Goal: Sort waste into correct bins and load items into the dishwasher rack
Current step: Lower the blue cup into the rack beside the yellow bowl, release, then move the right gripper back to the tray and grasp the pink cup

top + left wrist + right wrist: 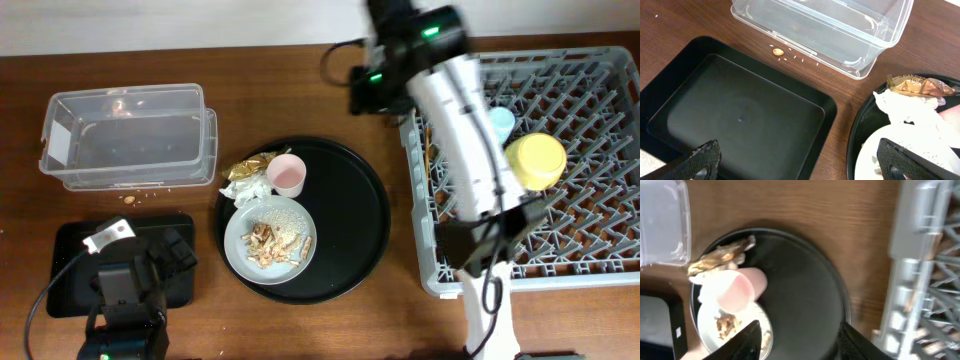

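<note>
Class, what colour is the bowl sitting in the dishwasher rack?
Yellow. The bowl shows best in the overhead view.

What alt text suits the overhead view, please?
A round black tray holds a grey plate of food scraps, a pink cup, tissue and a gold wrapper. A clear tub and shallow black tray sit left; a dishwasher rack with yellow bowl and blue cup, right.

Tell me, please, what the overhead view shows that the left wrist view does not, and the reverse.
Only the overhead view shows the dishwasher rack, with the yellow bowl and light-blue cup in it. Only the left wrist view shows the black tray and its bare floor up close; from overhead, the left arm covers much of it. Both show the clear tub, the gold-brown wrapper and the white tissue.
</note>
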Robot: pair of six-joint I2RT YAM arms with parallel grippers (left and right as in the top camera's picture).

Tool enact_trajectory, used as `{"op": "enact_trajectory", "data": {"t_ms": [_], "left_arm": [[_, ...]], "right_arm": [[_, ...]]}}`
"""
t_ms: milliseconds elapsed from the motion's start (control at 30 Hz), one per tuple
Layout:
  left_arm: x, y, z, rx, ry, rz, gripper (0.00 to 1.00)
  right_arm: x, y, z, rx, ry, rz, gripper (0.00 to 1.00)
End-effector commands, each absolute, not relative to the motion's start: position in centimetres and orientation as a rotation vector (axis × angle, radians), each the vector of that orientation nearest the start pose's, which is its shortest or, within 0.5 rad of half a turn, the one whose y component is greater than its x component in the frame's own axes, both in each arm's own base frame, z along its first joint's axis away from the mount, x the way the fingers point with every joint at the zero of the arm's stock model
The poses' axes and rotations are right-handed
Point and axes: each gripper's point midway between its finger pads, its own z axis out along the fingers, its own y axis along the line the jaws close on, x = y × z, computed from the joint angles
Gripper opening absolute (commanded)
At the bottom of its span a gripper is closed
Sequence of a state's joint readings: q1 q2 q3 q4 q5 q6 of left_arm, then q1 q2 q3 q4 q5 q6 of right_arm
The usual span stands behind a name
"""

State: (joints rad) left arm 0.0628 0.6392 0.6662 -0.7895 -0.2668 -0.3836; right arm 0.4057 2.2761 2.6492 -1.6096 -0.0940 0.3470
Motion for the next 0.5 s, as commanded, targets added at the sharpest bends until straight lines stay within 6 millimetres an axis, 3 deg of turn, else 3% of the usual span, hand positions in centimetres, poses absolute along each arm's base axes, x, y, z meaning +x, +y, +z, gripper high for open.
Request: {"op": "enact_trajectory", "data": {"t_ms": [0, 133, 267, 333, 467], "left_arm": [[22.2, 6.0, 17.9, -0.642, 2.19, 0.149, 0.99], [22.2, 6.0, 17.9, -0.642, 2.19, 0.149, 0.99], [22.2, 6.0, 17.9, -0.642, 2.19, 0.149, 0.99], [22.2, 6.0, 17.9, -0.642, 2.19, 0.149, 0.99], [22.2, 6.0, 17.9, -0.642, 2.19, 0.149, 0.99]], "right_arm": [[43.0, 24.3, 19.6, -0.072, 2.848, 0.149, 0.5], [42.1, 31.8, 15.5, -0.162, 2.81, 0.196, 0.49], [41.5, 36.1, 12.6, -0.143, 2.788, 0.261, 0.45], [41.1, 37.0, 11.5, -0.137, 2.776, 0.245, 0.45], [41.0, 35.4, 9.7, -0.049, 2.752, 0.073, 0.46]]}}
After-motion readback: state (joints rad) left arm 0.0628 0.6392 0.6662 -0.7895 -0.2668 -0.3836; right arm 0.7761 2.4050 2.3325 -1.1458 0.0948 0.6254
